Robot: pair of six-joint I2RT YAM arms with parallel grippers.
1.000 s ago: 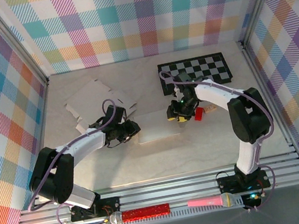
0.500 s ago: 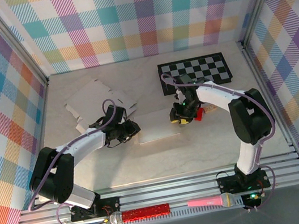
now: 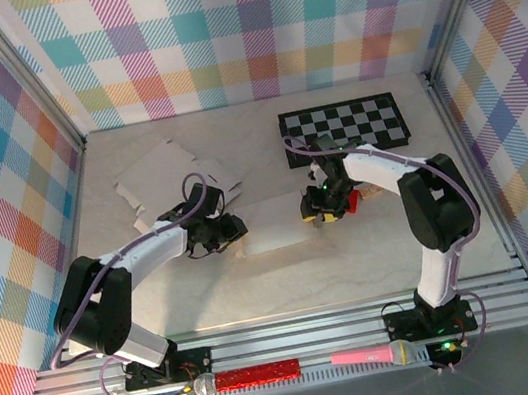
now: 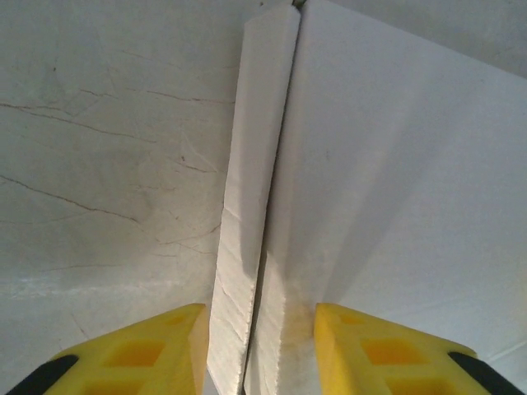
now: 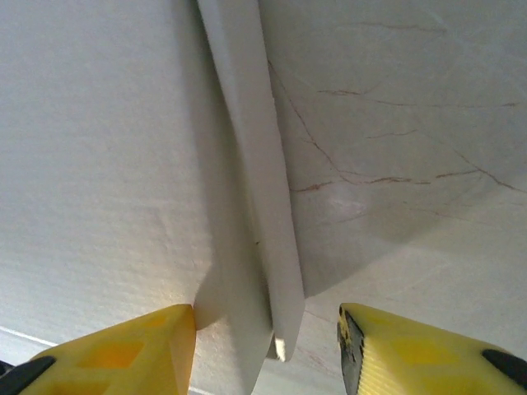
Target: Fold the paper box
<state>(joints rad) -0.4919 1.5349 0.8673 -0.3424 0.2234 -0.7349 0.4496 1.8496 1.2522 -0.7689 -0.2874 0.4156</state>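
Marble surface (image 3: 356, 263), plaid walls, box (image 3: 274, 224) lying flat mid-surface between the arms. Both grips just loosened: left end effector (image 3: 233, 231) and right end effector (image 3: 313, 212) now sit apart, each straddling a side flap, so I'd guess those creases are pressed; compared with a second ago the box has slid a touch left

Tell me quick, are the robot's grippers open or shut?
Left gripper: open, astride one edge of the paper box.
Right gripper: open, astride the opposite edge.
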